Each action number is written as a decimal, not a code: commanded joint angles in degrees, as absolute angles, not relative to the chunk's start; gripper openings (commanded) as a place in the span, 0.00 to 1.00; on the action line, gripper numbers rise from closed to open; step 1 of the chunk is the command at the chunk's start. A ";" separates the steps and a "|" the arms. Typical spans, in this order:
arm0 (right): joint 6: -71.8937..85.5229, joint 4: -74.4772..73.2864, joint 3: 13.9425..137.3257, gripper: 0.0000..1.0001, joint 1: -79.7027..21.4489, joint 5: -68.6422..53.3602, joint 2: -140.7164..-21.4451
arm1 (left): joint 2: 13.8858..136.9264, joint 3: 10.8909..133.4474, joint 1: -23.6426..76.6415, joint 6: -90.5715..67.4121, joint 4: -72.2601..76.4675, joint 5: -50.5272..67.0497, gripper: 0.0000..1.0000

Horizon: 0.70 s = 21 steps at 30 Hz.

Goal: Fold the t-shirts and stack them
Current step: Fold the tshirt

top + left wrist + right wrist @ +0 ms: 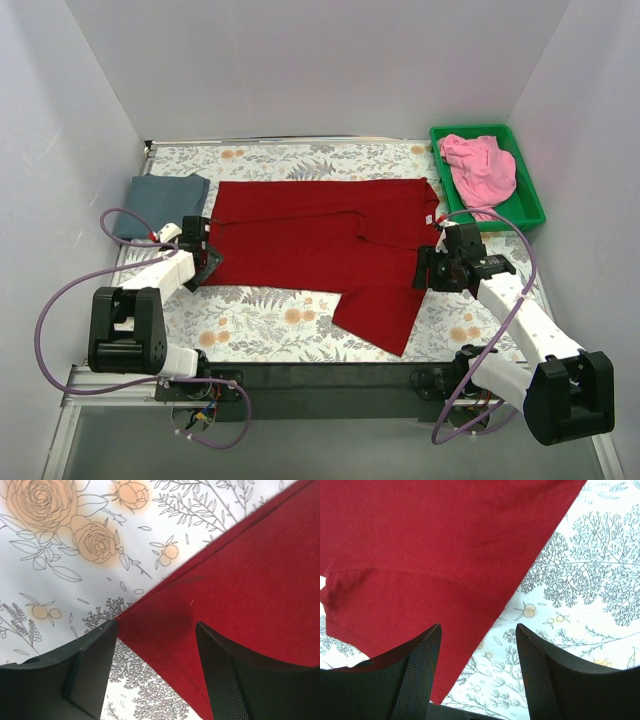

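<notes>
My left hand [203, 258] is spread open at the left hem corner of the dark red t-shirt [320, 240]. The shirt lies flat across the middle of the table [270, 320], with one sleeve trailing toward the lower centre of the frame. In the left wrist view the cloth corner lies inside that hand's gap, so I judge a pinch there would catch the edge. My right hand [432, 268] is likewise released and holds nothing, poised at the shirt's right edge by the sleeve seam. I take it the hands are at opposite ends so the fold lifts evenly. The slate blue-grey t-shirt [160, 205] lies folded at the upper left, likely the base of the stack. The pink t-shirt [480, 168] lies crumpled in the green bin [530, 205] at the upper right.
</notes>
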State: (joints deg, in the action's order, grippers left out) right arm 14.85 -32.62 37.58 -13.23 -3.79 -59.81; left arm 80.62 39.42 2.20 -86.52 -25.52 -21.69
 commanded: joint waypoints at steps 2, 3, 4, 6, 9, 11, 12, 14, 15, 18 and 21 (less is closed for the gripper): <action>15.29 -34.54 37.62 0.57 -13.36 -3.95 -59.59 | 78.49 38.76 1.93 -87.80 -31.55 -24.43 0.60; 15.38 -34.63 37.62 0.57 -13.36 -3.96 -59.68 | 78.14 38.32 1.93 -87.98 -31.64 -24.78 0.60; 15.29 -34.63 37.53 0.57 -13.27 -3.87 -59.68 | 77.79 38.15 1.93 -87.98 -31.38 -25.57 0.60; 15.29 -34.63 37.53 0.57 -13.36 -3.95 -60.29 | 78.22 37.88 1.93 -87.98 -31.20 -25.93 0.60; 15.47 -34.89 37.79 0.56 -13.27 -4.92 -60.91 | 79.36 38.58 1.93 -89.20 -33.21 -25.93 0.60; 15.64 -34.89 37.97 0.56 -13.36 -4.84 -60.82 | 79.10 39.90 1.93 -89.56 -34.71 -26.63 0.60; 15.64 -34.89 37.88 0.56 -13.27 -4.66 -60.56 | 78.23 39.99 1.93 -89.04 -34.54 -27.24 0.60; 15.73 -34.80 37.62 0.56 -13.27 -4.22 -60.64 | 77.70 39.82 1.93 -88.42 -34.02 -27.86 0.59; 15.65 -34.80 37.44 0.56 -13.36 -4.22 -60.99 | 77.87 40.08 1.93 -88.24 -34.01 -27.86 0.59; 15.91 -34.81 36.65 0.55 -13.36 -4.22 -61.61 | 79.54 40.25 1.93 -88.94 -33.66 -26.28 0.57; 16.35 -34.54 35.51 0.55 -13.36 -2.73 -61.79 | 81.47 39.73 1.93 -88.51 -32.17 -24.88 0.52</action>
State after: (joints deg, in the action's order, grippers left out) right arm 15.25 -34.48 37.08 -13.23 -4.05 -61.49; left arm 80.03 39.13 2.20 -88.29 -32.53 -25.04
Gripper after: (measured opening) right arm 0.552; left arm 0.550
